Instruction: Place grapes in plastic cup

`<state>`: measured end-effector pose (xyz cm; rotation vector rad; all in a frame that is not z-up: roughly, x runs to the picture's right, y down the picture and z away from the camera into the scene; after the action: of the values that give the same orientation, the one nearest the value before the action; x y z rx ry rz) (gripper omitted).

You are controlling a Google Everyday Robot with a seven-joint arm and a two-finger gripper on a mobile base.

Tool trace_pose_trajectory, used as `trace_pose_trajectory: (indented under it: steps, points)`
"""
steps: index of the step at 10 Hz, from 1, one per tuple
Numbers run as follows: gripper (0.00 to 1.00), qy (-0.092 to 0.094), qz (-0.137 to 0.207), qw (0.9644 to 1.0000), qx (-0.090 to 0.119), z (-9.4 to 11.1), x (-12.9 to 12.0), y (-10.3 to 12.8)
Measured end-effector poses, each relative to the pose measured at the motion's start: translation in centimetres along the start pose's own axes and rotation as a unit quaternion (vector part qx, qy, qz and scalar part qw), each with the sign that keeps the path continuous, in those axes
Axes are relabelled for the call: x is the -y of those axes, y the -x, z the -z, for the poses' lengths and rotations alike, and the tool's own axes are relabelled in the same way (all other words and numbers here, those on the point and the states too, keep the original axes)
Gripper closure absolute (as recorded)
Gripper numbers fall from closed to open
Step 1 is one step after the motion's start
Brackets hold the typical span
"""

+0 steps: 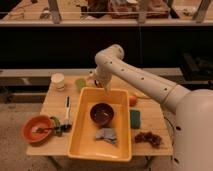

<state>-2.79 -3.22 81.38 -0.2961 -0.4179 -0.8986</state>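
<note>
Two task pieces sit well apart on the table (52,100): the grapes (148,138) lie at the near right corner, loose on bare wood just beside the yellow tub (80,135), open to a grab from above, I'd say. The plastic cup (80,84) stands upright at the far edge, ready to receive. The gripper (104,83) hangs over the tub's far rim, near the cup and far from the grapes; open or closed, I cannot tell, and the grapes are not yet picked up
</note>
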Motion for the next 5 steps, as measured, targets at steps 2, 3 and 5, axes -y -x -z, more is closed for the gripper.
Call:
trace_pose_trajectory:
  steps: [2, 3, 5]
  points:
    - [0.25, 0.025, -0.005, 0.9997, 0.0, 1.7, -2.3, -0.6]
    - [0.25, 0.035, -0.008, 0.9994, 0.002, 2.6, -4.0, -1.1]
    - [0.25, 0.047, -0.021, 0.9986, 0.009, 4.8, -8.9, -2.1]
